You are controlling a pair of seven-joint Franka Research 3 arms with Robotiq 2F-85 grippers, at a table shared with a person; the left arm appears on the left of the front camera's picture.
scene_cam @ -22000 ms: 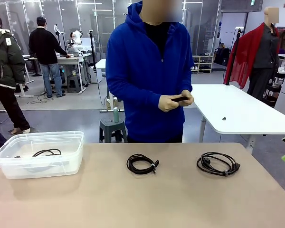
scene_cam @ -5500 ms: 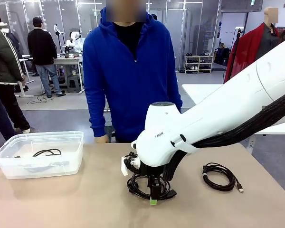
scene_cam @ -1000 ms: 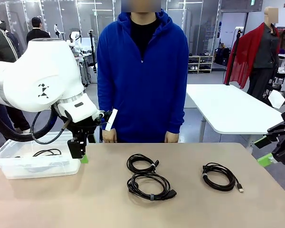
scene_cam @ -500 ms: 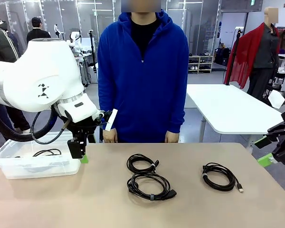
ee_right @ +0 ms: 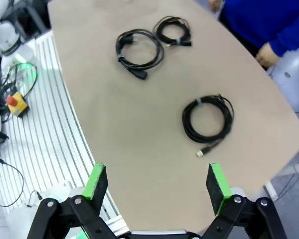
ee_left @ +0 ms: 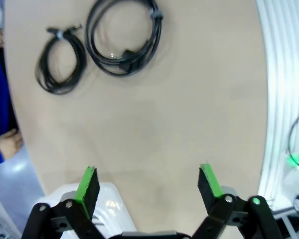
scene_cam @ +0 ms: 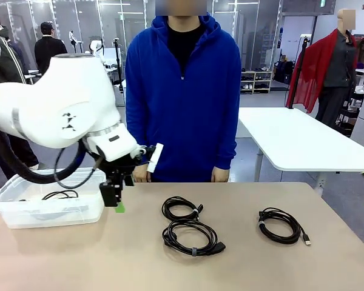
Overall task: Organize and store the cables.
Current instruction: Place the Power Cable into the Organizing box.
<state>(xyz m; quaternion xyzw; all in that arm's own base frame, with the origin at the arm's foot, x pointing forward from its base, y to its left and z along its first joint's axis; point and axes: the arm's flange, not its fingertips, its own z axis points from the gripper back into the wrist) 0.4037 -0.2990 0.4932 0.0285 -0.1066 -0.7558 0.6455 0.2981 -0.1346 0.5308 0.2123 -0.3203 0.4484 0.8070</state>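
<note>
Tabletop in pale tan, seen from the robot's side, with a person in a blue hoodie standing at the far edge, one hand hanging down just behind that edge. Near the middle, two coiled black cables lying just beside each other: a small coil tied with a strap, farther back, and a larger coil with a chunky plug, nearer the robot. Well apart to the right, a third coil with a slim USB-type plug at its right side. At the table's left end, a clear plastic bin holding a fourth cable, loosely wound on its floor.

Left gripper pointing down, well above bare table between the bin and the two middle coils, touching neither. Fingers spread wide, green pads well apart, nothing between them.

Right gripper raised well above the table toward its right side, looking down on all three loose coils. Fingers likewise spread wide and empty.
</note>
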